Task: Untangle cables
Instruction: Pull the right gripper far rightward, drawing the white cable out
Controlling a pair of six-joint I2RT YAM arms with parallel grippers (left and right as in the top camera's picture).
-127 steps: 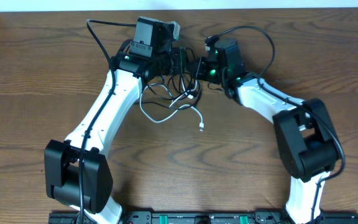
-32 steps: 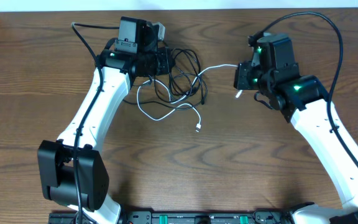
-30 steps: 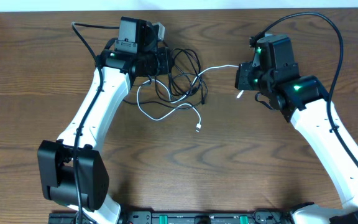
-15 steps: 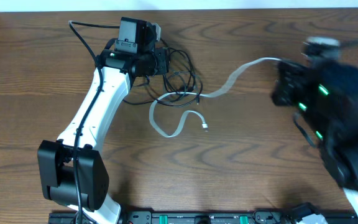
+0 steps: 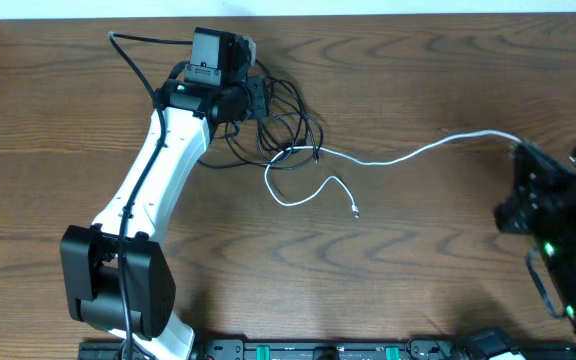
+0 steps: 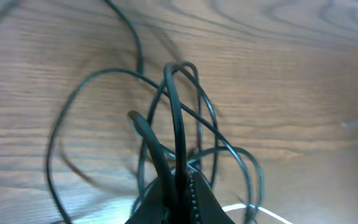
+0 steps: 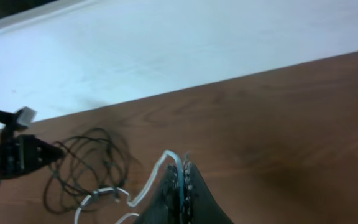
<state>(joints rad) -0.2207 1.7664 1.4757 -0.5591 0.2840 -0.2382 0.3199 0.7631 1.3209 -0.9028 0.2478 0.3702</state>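
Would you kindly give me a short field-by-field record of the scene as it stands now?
Surface: wooden table
Left side: left end effector shut on the black cable, far side of the table
Right side: right end effector shut on the white cable, near the right edge
White cable: runs from the black loops rightward; free plug lies on the wood
Tangle: white cable crosses the black loops

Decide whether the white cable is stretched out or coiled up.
Mostly stretched out: the white cable runs from the black cable to the right end effector, with one loose loop at its free end.
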